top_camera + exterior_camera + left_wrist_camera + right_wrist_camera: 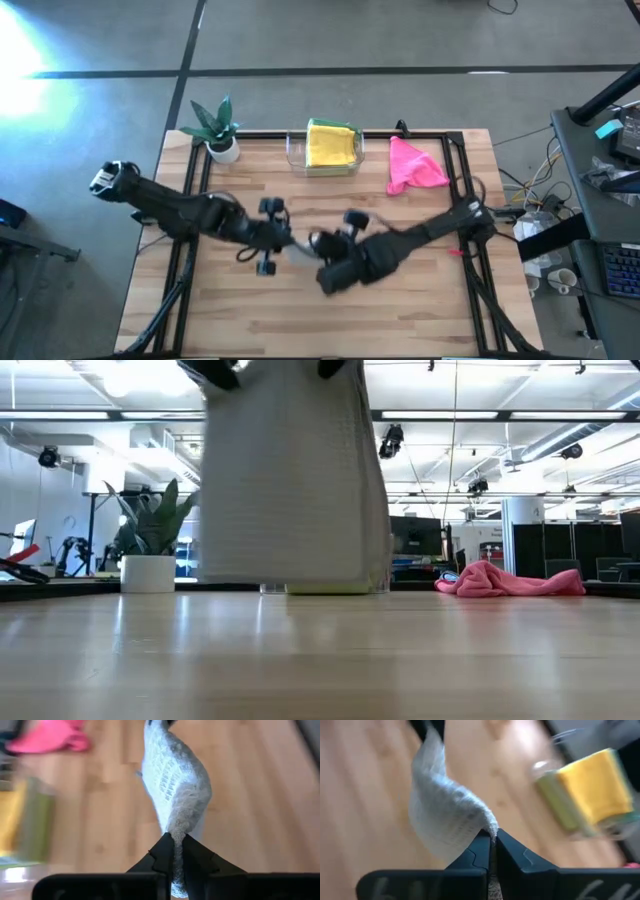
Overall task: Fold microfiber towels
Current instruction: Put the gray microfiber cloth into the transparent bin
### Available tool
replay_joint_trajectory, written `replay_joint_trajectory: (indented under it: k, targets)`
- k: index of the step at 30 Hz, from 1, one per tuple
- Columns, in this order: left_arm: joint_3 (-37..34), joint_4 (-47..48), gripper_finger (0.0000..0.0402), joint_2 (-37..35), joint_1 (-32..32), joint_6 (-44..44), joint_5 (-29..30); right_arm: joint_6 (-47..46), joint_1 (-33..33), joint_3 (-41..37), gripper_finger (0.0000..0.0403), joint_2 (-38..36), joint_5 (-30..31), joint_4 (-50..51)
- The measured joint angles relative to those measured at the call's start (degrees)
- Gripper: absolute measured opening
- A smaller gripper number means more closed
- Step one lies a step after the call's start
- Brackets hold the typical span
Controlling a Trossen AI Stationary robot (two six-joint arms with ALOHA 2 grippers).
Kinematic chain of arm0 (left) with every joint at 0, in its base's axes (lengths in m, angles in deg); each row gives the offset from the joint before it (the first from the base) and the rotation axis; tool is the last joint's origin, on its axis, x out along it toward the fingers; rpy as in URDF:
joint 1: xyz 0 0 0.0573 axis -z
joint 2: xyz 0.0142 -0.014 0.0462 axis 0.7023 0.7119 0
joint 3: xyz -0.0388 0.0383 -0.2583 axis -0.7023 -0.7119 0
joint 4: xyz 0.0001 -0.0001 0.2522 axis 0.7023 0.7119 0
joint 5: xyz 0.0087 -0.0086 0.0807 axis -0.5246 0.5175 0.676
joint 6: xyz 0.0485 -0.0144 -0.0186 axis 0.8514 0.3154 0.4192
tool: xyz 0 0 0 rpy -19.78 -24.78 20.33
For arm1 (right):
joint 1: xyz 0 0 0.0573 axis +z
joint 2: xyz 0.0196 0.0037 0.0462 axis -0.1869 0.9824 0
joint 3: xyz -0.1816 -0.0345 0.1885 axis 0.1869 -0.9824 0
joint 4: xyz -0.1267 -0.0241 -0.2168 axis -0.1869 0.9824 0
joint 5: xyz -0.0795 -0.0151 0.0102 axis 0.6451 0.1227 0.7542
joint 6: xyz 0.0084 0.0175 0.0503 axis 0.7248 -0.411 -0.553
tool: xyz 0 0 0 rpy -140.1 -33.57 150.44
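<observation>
Left gripper (173,851) and right gripper (491,845) each pinch a top corner of the grey towel (292,480), hanging between them above mid-table. Beyond: yellow towel (333,145) in the clear tray (294,153), probably over green ones; pink towel (412,166) bunched farther right.

Both arms meet mid-desk (250,310), left end effector (283,240) and right end effector (322,243) close together. Yellow towel (332,145) sits in the clear tray (294,152) at the back, pink towel (413,167) crumpled just beside it, potted plant (218,128) in the corner.
</observation>
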Motion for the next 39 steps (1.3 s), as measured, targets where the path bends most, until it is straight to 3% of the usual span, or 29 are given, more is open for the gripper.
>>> replay_joint_trajectory:
  k: [8, 20, 30, 39]
  targets:
    - [3.70, -1.65, 0.0013, 0.31, -13.45, 14.09, 8.17, 9.14, -11.49, 0.00, 0.0009, -5.08, 1.75, 0.42]
    - [7.42, -14.39, 0.0013, 4.36, -33.53, 29.40, 6.86, 30.54, -31.49, 0.00, 0.0009, -7.00, -1.64, -6.59]
    - [9.31, -29.29, 0.0013, 11.32, -43.27, 35.97, 6.86, 48.70, -45.92, 0.07, 0.0009, -6.87, -13.07, -19.98]
    - [13.25, -40.19, 0.0013, 16.84, -49.36, 47.23, 6.97, 59.21, -54.80, -0.22, 0.0009, -6.78, -14.10, -30.10]
